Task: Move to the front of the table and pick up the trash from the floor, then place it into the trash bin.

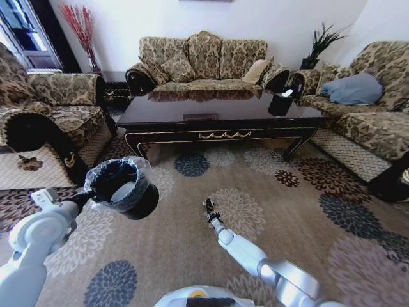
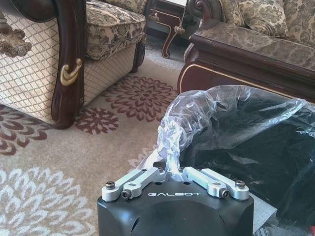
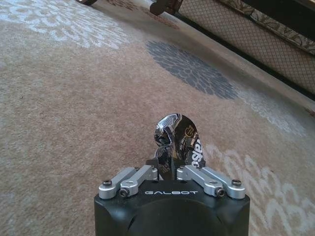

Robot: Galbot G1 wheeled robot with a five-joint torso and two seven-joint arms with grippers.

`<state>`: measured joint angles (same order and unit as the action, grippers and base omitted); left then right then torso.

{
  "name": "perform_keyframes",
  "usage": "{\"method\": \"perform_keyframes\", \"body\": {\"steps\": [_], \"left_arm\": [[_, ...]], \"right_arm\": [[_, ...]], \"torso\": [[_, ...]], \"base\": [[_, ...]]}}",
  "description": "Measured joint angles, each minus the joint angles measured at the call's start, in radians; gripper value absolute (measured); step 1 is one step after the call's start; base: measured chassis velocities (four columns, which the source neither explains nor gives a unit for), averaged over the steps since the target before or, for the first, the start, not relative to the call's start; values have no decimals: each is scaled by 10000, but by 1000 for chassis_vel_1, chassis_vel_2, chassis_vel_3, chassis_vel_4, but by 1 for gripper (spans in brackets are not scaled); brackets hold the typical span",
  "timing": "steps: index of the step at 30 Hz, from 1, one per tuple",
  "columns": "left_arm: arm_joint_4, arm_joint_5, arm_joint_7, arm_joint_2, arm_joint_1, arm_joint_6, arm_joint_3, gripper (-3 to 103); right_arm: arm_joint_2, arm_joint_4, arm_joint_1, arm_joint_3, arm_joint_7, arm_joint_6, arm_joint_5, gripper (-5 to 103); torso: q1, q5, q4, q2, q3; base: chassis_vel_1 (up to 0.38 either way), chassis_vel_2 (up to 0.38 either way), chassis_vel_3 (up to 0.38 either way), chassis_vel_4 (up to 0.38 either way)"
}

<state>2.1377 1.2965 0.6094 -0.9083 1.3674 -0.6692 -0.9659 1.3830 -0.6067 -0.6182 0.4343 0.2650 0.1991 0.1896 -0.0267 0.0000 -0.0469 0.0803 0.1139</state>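
Both arms reach forward: left gripper [image 2: 170,169] clamps the trash bin's [image 1: 131,192] liner, right gripper [image 3: 173,160] pinches shiny trash [image 3: 178,135].

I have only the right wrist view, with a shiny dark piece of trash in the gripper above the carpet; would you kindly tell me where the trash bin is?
Observer: The trash bin is held by the left gripper on the robot's left side.
Operator: Thank you. How does that gripper grip it?
Observer: In the left wrist view it is shut on the bin's rim, with the clear plastic liner bunched up around the grip.
Operator: And where is my gripper relative to the bin?
Observer: The right gripper, shut on the trash, is to the right of the bin and apart from it, not over its opening. The table stands beyond both.
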Motion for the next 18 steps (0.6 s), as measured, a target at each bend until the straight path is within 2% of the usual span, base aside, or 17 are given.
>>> {"method": "perform_keyframes", "body": {"steps": [2,3,4,5,10,18], "left_arm": [[2,-6,0,-10,5,-1,2,3],[4,-10,0,-12,8,-1,2,3],[6,-10,0,-12,10,-2,3,3],[8,-10,1,-11,14,-2,3,3],[9,-32,0,-34,24,-2,18,3],[12,-299,-20,-322,125,-7,416,3]], "right_arm": [[-3,20,2,-25,-14,15,-48,14],[-16,23,4,-45,-19,20,-60,8],[-37,13,4,-51,-22,22,-66,8],[-58,-11,4,-51,-25,27,-69,4],[-282,-339,-51,-67,-31,72,-17,4],[-964,-1935,-269,-395,-401,508,359,4]], "torso": [[0,1,0,0,0],[0,0,1,0,0],[0,0,0,0,1],[0,1,1,0,1],[0,1,-2,0,1],[0,1,-1,0,1]], "base": [[0,0,0,0],[0,0,0,0],[0,0,0,0],[0,0,0,0],[0,0,0,0],[0,0,0,0]]}}
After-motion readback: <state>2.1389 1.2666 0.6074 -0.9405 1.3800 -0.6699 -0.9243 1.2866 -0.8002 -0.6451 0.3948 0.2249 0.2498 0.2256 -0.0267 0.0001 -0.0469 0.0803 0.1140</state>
